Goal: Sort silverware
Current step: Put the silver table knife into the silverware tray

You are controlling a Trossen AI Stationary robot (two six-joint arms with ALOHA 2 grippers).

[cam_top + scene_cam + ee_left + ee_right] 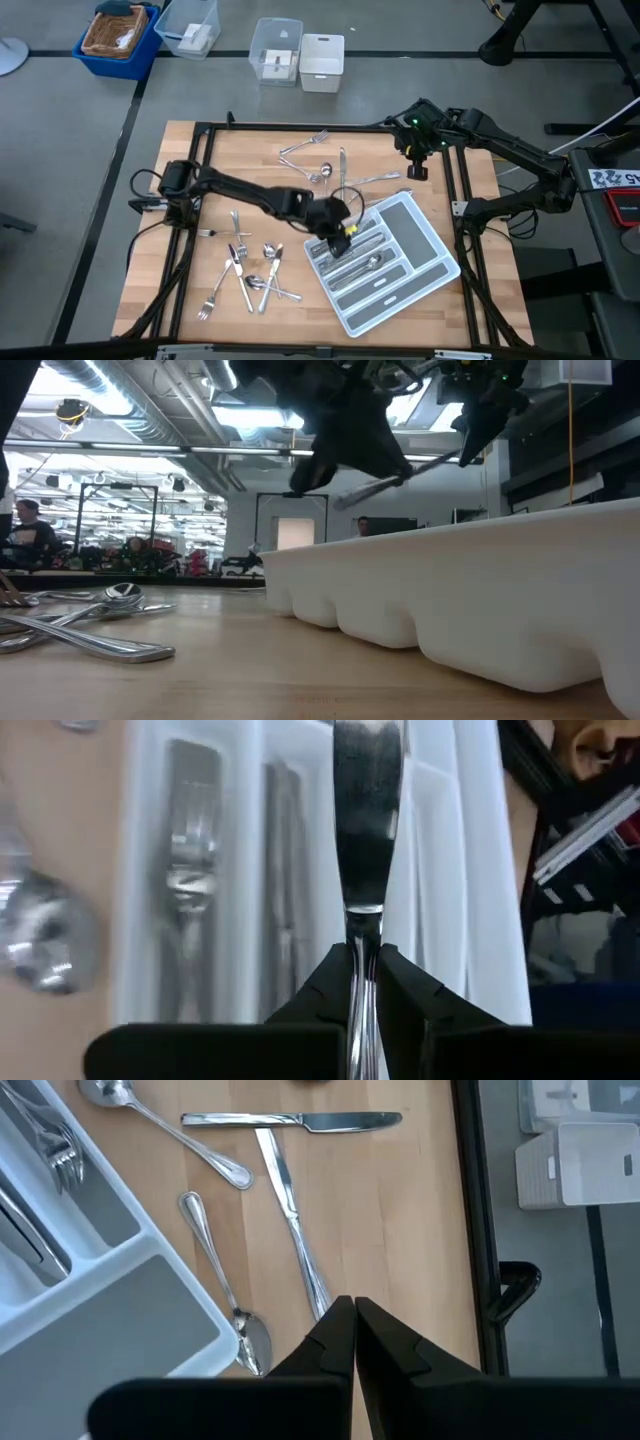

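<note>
A pile of forks and spoons (pixel 245 275) is seen on the left of the table (pixel 190 180). A knife (pixel 366 830) is held tight in the fingers of the left gripper (pixel 338 232), up above the grey tray (pixel 425 275). More silverware (pixel 330 160) lies behind the tray. The right gripper (pixel 416 168) is kept near the table's back right corner, fingers closed on nothing.

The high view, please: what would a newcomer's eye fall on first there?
Probably the left tool, shut on a table knife and held above the grey tray at the table's middle. Next, the loose silverware heaped left of the tray. The right tool hangs shut near the far-right corner.
</note>
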